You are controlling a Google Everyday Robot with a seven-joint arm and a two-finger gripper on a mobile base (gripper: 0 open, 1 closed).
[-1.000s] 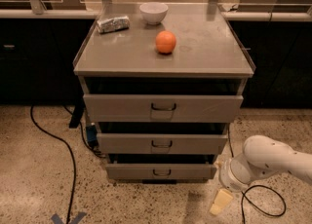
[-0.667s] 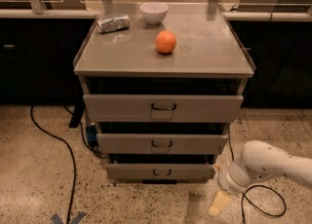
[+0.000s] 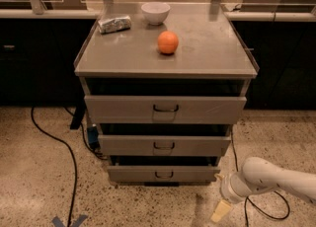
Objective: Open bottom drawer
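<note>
- the bottom drawer point(image 3: 138, 173) is the lowest of three grey fronts in the table point(image 3: 212, 48), just above the speckled floor point(image 3: 34, 181); it looks the narrowest and shallowest of the three
- its front is plain grey metal with a small dark bar handle point(image 3: 164, 174) at its centre; a dark gap shows along its upper edge, under the middle drawer point(image 3: 128, 145); the tray inside is not visible
- the top drawer point(image 3: 118, 109) is the widest and tallest front; each carries the same kind of central handle
- the end effector point(image 3: 220, 211) hangs low at the right, near the floor, just beside and below the bottom drawer's right corner, apart from the handle; it is open
- the white arm point(image 3: 269, 175) reaches in from the right edge
- on the table top sit a white bowl point(image 3: 155, 13), an orange point(image 3: 168, 42) and a foil packet point(image 3: 114, 23)
- a black cable point(image 3: 58, 142) runs over the floor at the left
</note>
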